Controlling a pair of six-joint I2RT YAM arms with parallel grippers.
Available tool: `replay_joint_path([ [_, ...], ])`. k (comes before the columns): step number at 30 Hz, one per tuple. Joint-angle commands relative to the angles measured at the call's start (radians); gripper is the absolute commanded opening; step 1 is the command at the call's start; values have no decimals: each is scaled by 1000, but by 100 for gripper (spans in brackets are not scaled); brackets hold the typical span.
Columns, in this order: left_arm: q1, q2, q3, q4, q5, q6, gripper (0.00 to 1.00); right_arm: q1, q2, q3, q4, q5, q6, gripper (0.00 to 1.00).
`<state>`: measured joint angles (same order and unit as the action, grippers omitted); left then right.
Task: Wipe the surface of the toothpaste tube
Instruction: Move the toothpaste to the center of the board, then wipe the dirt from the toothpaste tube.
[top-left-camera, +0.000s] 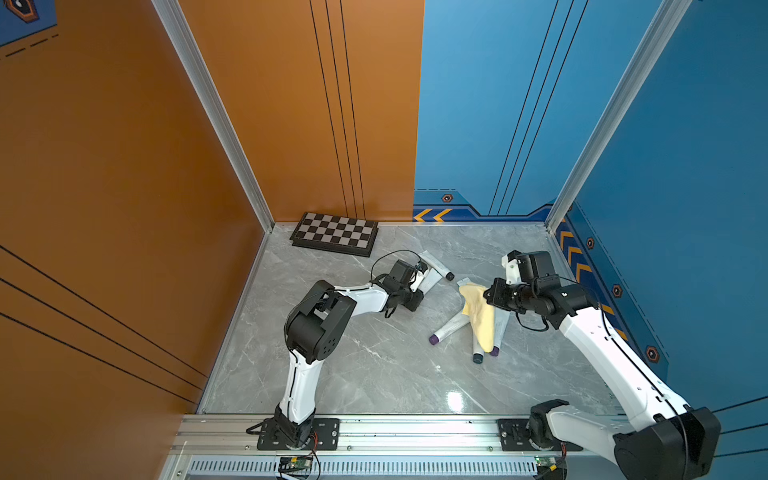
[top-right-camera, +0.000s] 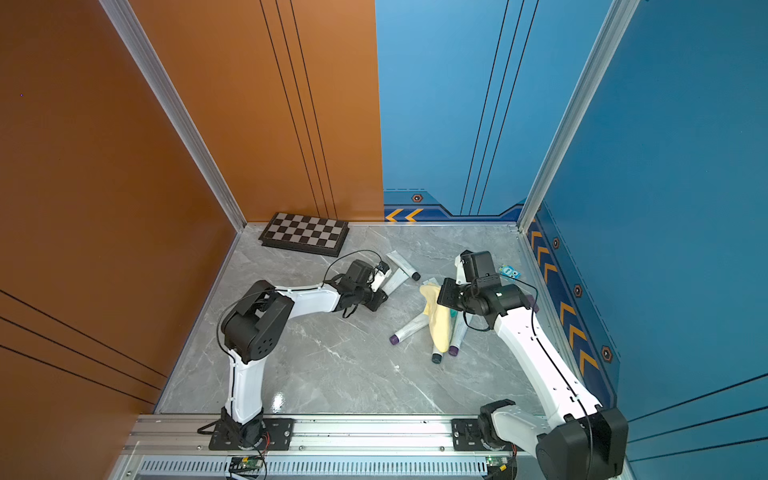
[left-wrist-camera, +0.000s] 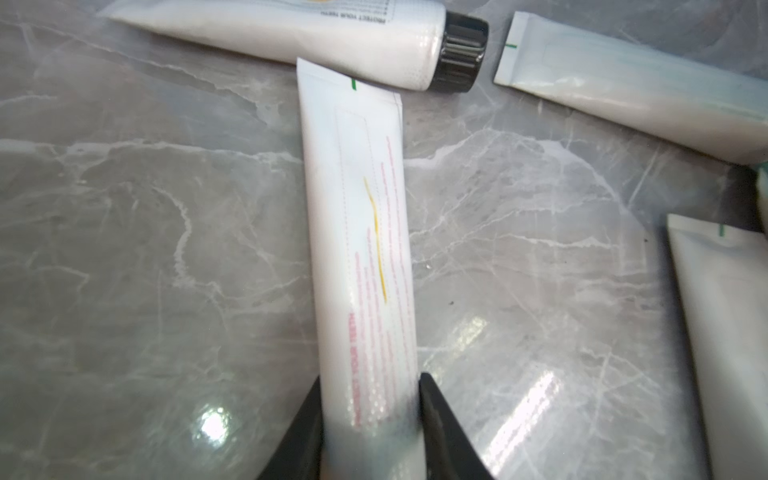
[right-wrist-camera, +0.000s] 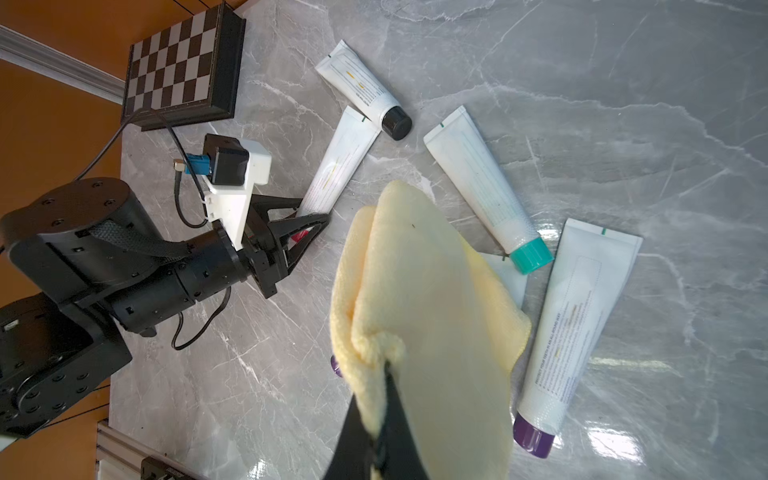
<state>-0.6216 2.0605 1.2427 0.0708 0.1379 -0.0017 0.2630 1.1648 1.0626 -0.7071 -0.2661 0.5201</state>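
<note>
A grey marble tabletop (top-left-camera: 374, 374) is lying inside a cell of orange wall (top-left-camera: 124, 166) and blue wall (top-left-camera: 498, 104), with a chessboard (top-left-camera: 335, 234) sitting at the back. The toothpaste tube (left-wrist-camera: 361, 228) is lying flat near the chessboard, between it and the yellow cloth (right-wrist-camera: 436, 311). The left gripper (left-wrist-camera: 370, 377) is pinching the tube's sides. The right gripper (right-wrist-camera: 384, 370) is clamping the cloth, farther from the chessboard. Only the left wrist view is showing a yellow streak (left-wrist-camera: 376, 241) along the tube. Only a top view is showing a small blue packet (top-right-camera: 509, 272), well apart from the chessboard.
</note>
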Motion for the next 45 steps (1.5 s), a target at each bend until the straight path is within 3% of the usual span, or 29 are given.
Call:
replay_joint_path([
  [1, -29, 31, -65, -62, -63, 11, 26, 27, 9, 5, -3, -17, -16, 0],
  [7, -73, -84, -256, 25, -101, -2, 25, 105, 64, 20, 4, 23, -17, 0],
  [15, -139, -198, -537, 161, -148, -120, 25, 257, 195, 62, 34, 68, -15, 0],
  [26, -168, -338, -769, 290, -164, -172, 27, 364, 463, 80, 161, 30, -13, 0],
  [28, -163, -362, -789, 310, -154, -178, 31, 371, 493, 91, 165, 30, -18, 0],
  [30, -164, -390, -812, 332, -158, -184, 43, 377, 513, 97, 168, 26, -23, 0],
  [36, -155, -433, -866, 382, -180, -197, 63, 392, 550, 161, 158, 25, -29, 0],
  [45, -137, -376, -811, 417, -191, -142, 70, 365, 635, 279, 140, 46, -32, 0],
])
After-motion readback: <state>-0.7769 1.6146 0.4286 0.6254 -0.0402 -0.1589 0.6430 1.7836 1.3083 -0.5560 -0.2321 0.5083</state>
